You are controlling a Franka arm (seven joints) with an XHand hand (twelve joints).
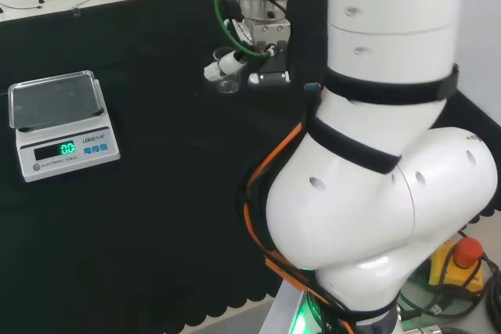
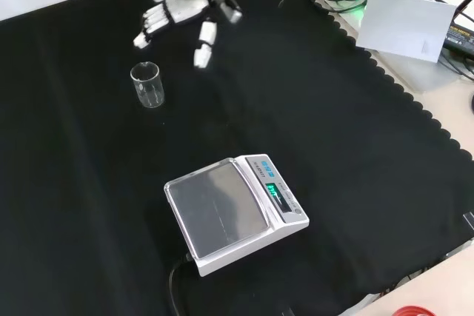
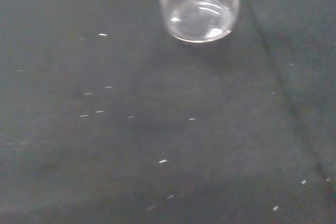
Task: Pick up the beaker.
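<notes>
in the front view the beaker (image 2: pixel 147 84), a small clear glass one, stands upright on the black cloth of the surface (image 2: pixel 333 146), toward the upper left of the view. it looks empty, though clear glass makes that hard to be sure of. the hand (image 2: pixel 178 12) hangs above and behind it, coming in from the top of the view, its fingers (image 2: pixel 204 42) straight and spread, pointing down toward the cloth. nothing is held in it, and there is a gap between the fingertips and the beaker's rim.

in the head view the beaker (image 1: pixel 228 84) sits just left of the white arm links, with a white fingertip of the hand (image 1: pixel 221 66) close beside its rim; whether they touch there is hard to tell.

the wrist view looks down at the cloth and catches the lower part of the beaker (image 3: pixel 200 9), its round base resting flat on the fabric, with small pale flecks of lint scattered over the cloth near it.

an electronic scale (image 2: pixel 235 211) with a clear pan and a lit green display stands well apart from the beaker, nearer the camera in the front view and at the left in the head view (image 1: pixel 61 124).
</notes>
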